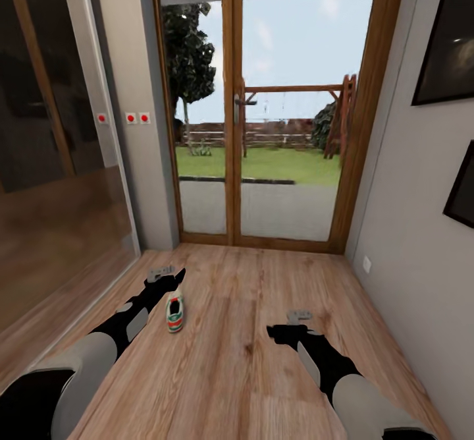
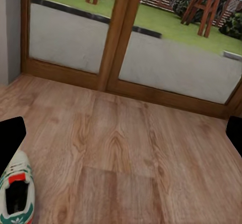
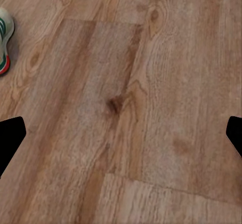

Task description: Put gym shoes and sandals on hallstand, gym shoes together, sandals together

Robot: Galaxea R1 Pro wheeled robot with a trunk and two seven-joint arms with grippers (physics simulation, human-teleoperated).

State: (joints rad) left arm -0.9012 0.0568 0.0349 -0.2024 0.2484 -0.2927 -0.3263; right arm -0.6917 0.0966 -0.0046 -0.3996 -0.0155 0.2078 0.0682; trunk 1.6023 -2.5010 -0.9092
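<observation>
One cream-white gym shoe (image 1: pixel 174 313) with green stripes and a red heel patch lies on the corridor floor (image 1: pixel 237 374), its heel towards me. My left gripper (image 1: pixel 172 276) hangs open just beyond the shoe and slightly to its left, not touching it. In the left wrist view the shoe (image 2: pixel 15 196) lies beside one black fingertip (image 2: pixel 10 138), outside the open gripper (image 2: pixel 121 133). My right gripper (image 1: pixel 275 332) is open over bare planks to the right of the shoe. The right wrist view catches the shoe (image 3: pixel 4 40) at its edge, far from the open gripper (image 3: pixel 121 138). The sandals and the hallstand are out of view.
A wood-framed glass double door (image 1: pixel 230 163) closes the corridor's far end, with a garden behind it. A grey wall with dark pictures (image 1: pixel 447 38) and a socket (image 1: pixel 367 264) runs along the right. Glossy dark panels (image 1: pixel 52 183) line the left.
</observation>
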